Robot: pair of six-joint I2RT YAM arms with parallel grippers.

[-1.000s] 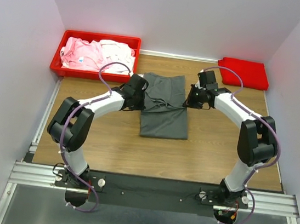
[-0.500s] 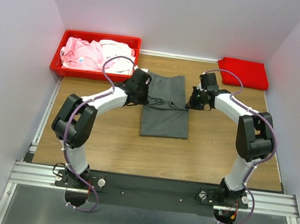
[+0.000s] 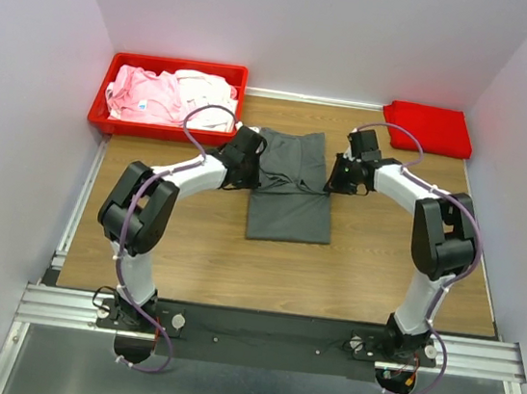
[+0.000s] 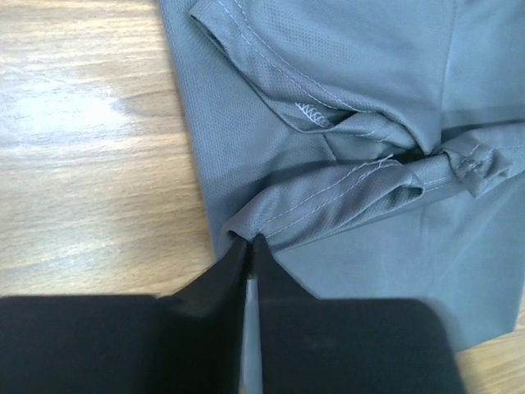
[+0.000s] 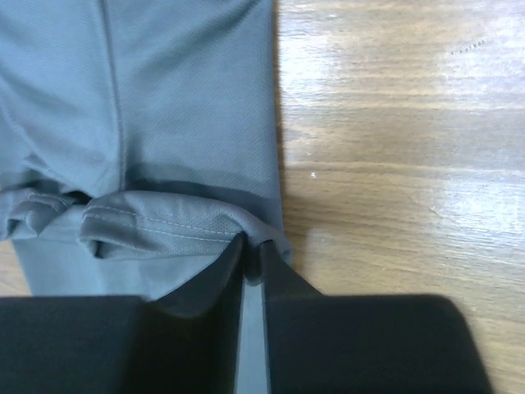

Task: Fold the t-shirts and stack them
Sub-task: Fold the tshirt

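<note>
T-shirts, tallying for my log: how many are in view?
4: dark grey shirt mid-table, red shirt far right, pink shirt and white shirt in the bin; more may hide beneath.

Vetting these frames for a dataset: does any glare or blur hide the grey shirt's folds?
Left wrist: pale glare on the table, off the shirt; stitching sharp. Right wrist: glare streaks on bare wood at right; weave crisp. Top: even light, soft shadows, no glare on the cloth.
</note>
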